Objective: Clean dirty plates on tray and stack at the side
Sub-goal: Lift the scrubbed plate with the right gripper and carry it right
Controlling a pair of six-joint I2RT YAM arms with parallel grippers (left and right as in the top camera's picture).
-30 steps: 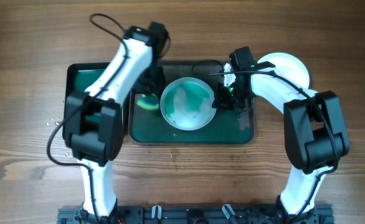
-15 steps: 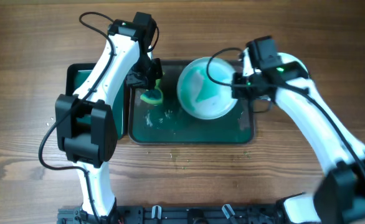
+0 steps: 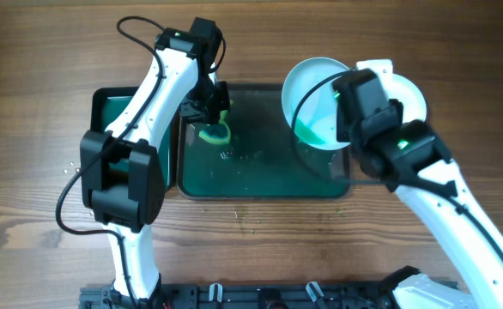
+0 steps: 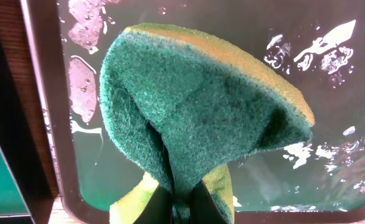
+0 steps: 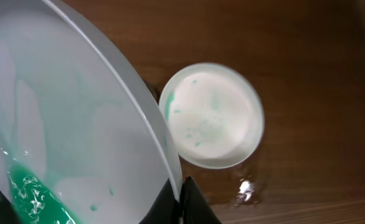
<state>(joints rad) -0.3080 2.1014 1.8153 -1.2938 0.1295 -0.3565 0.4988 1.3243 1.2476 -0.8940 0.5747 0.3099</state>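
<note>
My right gripper [image 5: 181, 200] is shut on the rim of a white plate [image 3: 313, 105] with teal-green smears and holds it lifted and tilted over the right end of the large dark green tray [image 3: 260, 184]. The held plate fills the left of the right wrist view [image 5: 64, 137]. A second white plate [image 5: 211, 123] lies on the wooden table to the right of the tray, mostly hidden under the arm in the overhead view [image 3: 410, 94]. My left gripper [image 4: 181, 208] is shut on the green and yellow sponge [image 4: 195, 106], held at the tray's left end [image 3: 215, 129].
A smaller black-rimmed green tray [image 3: 110, 107] lies to the left of the big tray, partly under my left arm. The big tray's floor is wet with foam flecks [image 3: 239, 154]. Water drops lie on the wood [image 5: 245, 188].
My right gripper has lifted the smeared plate from the tray's middle and carried it up and to the right, tilting it. The left gripper with the sponge has stayed at the tray's left end.
</note>
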